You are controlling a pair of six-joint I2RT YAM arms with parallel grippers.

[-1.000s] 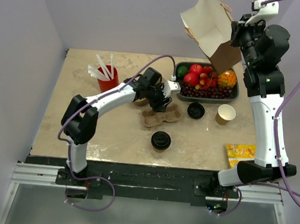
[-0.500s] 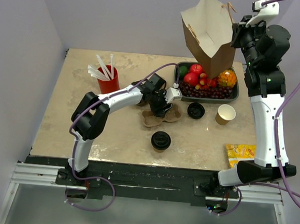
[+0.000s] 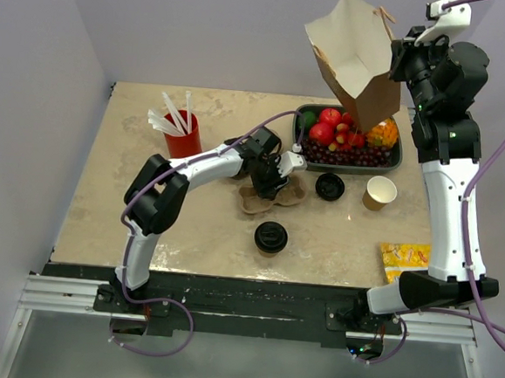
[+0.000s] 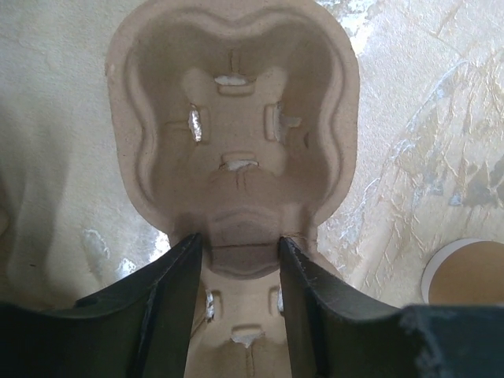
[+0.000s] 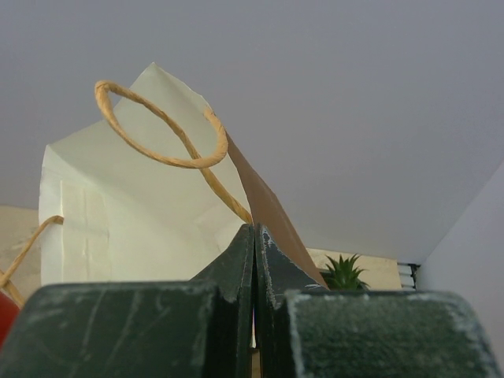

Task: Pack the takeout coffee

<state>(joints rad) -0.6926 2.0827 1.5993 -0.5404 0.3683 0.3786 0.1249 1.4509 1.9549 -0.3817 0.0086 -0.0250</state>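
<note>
The takeout coffee (image 3: pixel 270 237), a tan cup under a black lid, stands on the table near the front, apart from both grippers. My left gripper (image 3: pixel 271 178) is down on a brown cardboard cup carrier (image 3: pixel 269 196). In the left wrist view its jaws (image 4: pixel 240 253) pinch the ridge between the two pockets of the carrier (image 4: pixel 232 118). My right gripper (image 3: pixel 396 53) is raised high at the back right and shut on the rim of an open brown paper bag (image 3: pixel 359 62). The right wrist view shows the jaws (image 5: pixel 253 236) shut on the bag's edge (image 5: pixel 134 228).
A loose black lid (image 3: pixel 329 186) and a lidless tan cup (image 3: pixel 380 192) lie right of the carrier. A black fruit tray (image 3: pixel 348 135) sits under the bag. A red cup of white cutlery (image 3: pixel 180 129) stands at the left. A yellow packet (image 3: pixel 405 257) lies front right. A cup rim (image 4: pixel 468 272) shows beside the carrier.
My left arm's elbow has swung to the right while its gripper came down onto the carrier. The hanging bag has rocked upright and back to a tilt in my right gripper.
</note>
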